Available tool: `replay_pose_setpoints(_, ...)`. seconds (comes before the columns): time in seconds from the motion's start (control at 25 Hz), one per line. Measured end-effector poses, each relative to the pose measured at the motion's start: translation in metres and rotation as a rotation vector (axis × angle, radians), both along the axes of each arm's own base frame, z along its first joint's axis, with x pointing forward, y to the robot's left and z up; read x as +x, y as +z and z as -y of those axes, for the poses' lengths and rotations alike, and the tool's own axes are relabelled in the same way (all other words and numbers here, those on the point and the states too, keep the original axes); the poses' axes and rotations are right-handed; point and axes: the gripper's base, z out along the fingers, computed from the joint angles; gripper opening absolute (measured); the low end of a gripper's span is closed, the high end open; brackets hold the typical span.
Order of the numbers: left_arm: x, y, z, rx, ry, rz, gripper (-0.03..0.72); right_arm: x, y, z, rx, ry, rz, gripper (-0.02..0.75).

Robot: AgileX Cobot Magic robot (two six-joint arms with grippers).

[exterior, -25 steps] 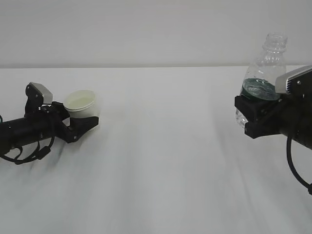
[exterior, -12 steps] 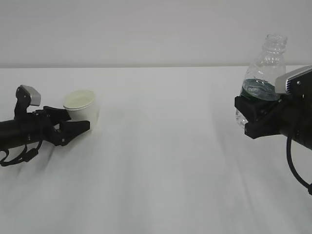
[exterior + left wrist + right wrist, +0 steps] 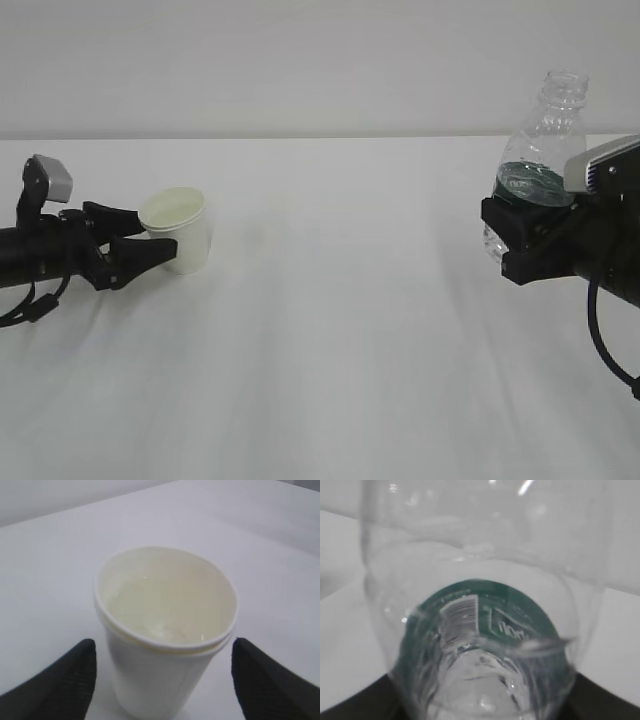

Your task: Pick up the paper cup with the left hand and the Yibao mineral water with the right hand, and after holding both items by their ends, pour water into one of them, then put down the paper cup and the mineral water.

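We see the white paper cup [image 3: 177,229] standing upright on the matte white bench [image 3: 320,360], its rolled rim up and clear liquid inside. The left gripper [image 3: 140,232] stands wide, fingers flanking the cup without touching. The right gripper [image 3: 512,238] clasps the ribbed clear Yibao bottle [image 3: 538,160], neck up.

A broad, flat white surface [image 3: 330,350] with a smooth matte finish fills most of the exterior view and runs back to a straight far edge. Behind that edge rises a plain pale grey-white wall [image 3: 300,60], bare and evenly toned. The light is soft and diffuse, leaving only faint grey shadows on the white top. In the wrist views the same white top shows, blurred, with the pale wall beyond it.
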Motion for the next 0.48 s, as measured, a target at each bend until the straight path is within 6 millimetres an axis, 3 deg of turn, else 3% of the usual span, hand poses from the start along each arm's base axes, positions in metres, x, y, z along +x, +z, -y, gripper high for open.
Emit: replay_pose_setpoints(0.48,-0.002,0.009,-0.031,0.012,0.047,0.006,0.593,0.000,-0.002,0.000,-0.013,0.003,-0.005,0.398)
